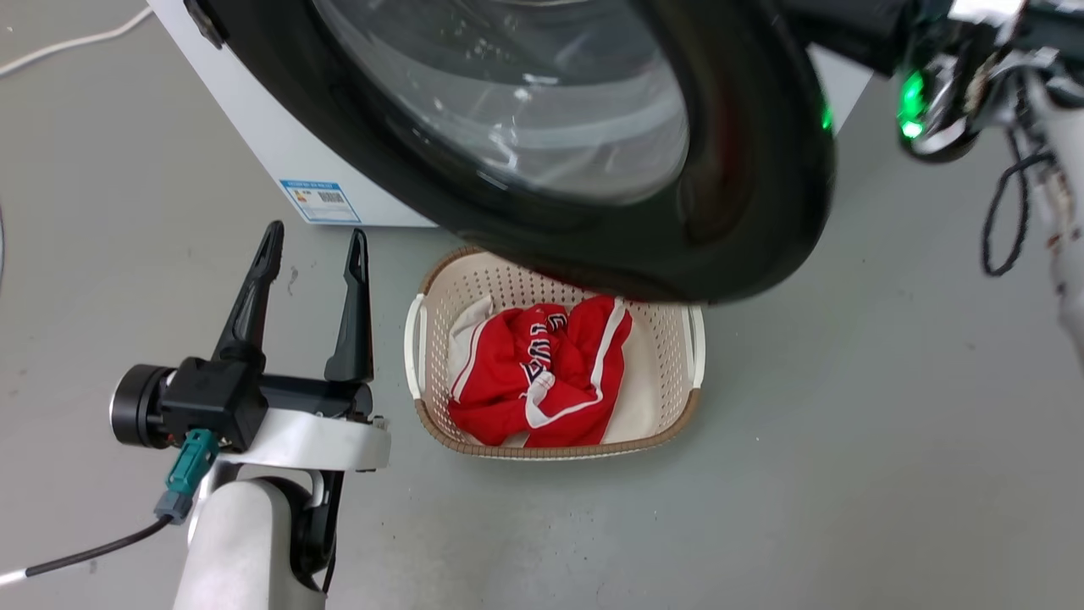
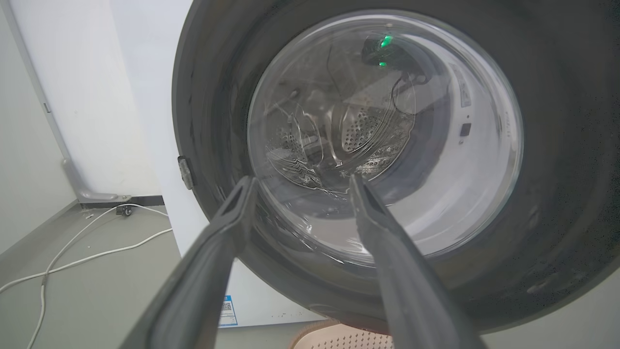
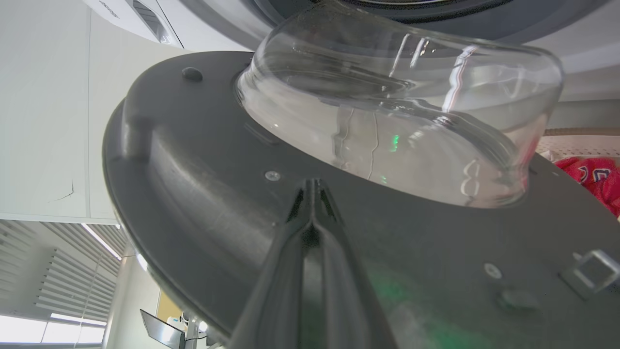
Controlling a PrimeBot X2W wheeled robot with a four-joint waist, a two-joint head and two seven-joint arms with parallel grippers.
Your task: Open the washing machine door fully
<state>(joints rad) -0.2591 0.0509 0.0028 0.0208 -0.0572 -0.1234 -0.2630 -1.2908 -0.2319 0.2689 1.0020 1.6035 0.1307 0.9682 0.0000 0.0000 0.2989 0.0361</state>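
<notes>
Reading the blue label (image 1: 320, 201) fails you: too small. Left gripper (image 1: 315, 230) stands wide; right gripper (image 3: 314, 186), pinched together, points at the washing machine door (image 3: 193, 194).

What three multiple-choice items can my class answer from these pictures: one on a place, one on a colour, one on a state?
1. Where does the laundry basket stand?
A. On a table
B. On the floor, partly under the washing machine door
C. On a chair

2. What colour is most of the garment in the basket?
A. Blue
B. Green
C. Red

3. How do the fingers of the left gripper stand?
A. Spread apart, holding nothing
B. Shut on the basket
C. Shut on a towel

Answers:
1 B: the head view shows it on the grey floor, with the door's black rim covering its far edge.
2 C: the cloth is red with white trim.
3 A: bare floor shows in the gap between them.
</notes>
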